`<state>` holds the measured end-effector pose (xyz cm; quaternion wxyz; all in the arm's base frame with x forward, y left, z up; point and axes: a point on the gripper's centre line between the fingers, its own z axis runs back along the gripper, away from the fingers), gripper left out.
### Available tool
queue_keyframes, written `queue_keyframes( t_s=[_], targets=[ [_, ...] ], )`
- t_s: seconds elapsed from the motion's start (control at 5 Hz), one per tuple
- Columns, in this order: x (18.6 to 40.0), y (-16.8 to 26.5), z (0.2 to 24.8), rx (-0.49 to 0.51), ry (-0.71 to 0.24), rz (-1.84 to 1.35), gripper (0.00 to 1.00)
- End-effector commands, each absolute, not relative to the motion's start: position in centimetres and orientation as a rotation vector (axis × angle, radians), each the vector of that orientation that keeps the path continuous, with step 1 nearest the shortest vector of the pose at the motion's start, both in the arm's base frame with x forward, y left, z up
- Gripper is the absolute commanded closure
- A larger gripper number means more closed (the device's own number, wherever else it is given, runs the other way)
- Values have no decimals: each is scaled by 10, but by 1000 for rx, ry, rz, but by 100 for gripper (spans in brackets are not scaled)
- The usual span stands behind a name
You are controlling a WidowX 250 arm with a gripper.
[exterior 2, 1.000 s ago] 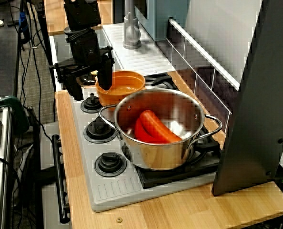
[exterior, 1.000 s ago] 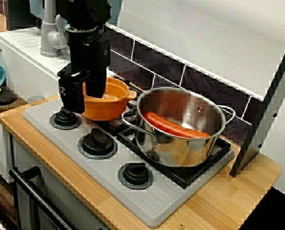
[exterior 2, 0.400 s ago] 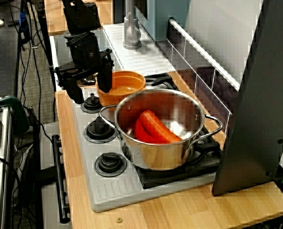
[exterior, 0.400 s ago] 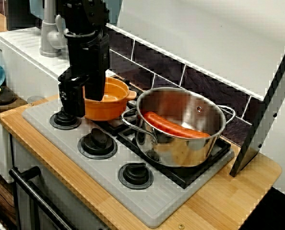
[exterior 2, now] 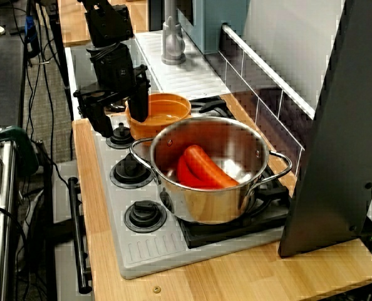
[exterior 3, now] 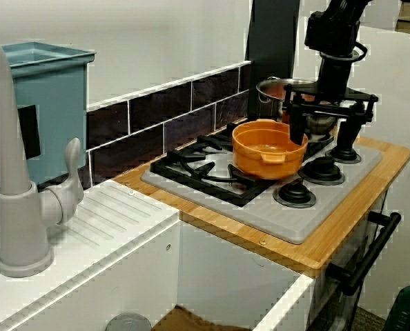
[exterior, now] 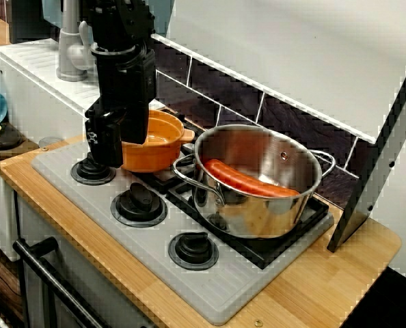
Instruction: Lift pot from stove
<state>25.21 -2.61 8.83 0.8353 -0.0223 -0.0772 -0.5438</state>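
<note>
Orange plastic pot (exterior 3: pixel 266 147): one, round, smooth, two stubby handles.
Stove (exterior: pixel 210 290): grey ridged panel, three black knobs.
Gripper (exterior 3: pixel 327 123): black fingers spread, straddling the pot's rim.

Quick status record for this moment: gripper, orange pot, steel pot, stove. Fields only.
gripper: open, jaws straddling the pot's near rim, one finger inside, one outside
pot: orange, upright, looks empty, on the back grate, not lifted
grasp: not closed yet
steel pot: on the neighbouring grate, holds a red sausage-like item
stove: three black knobs along the front
</note>
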Motion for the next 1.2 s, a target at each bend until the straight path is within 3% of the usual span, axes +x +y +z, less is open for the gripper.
queue_keyframes(
  t_s=[0.0,0.8,1.0],
  targets=[
    [267,-25,97,-24,-204,-1108,0],
    [275,-27,75,-33,-178,-1119,0],
    [274,-28,72,-36,-192,-1111,100]
  ],
)
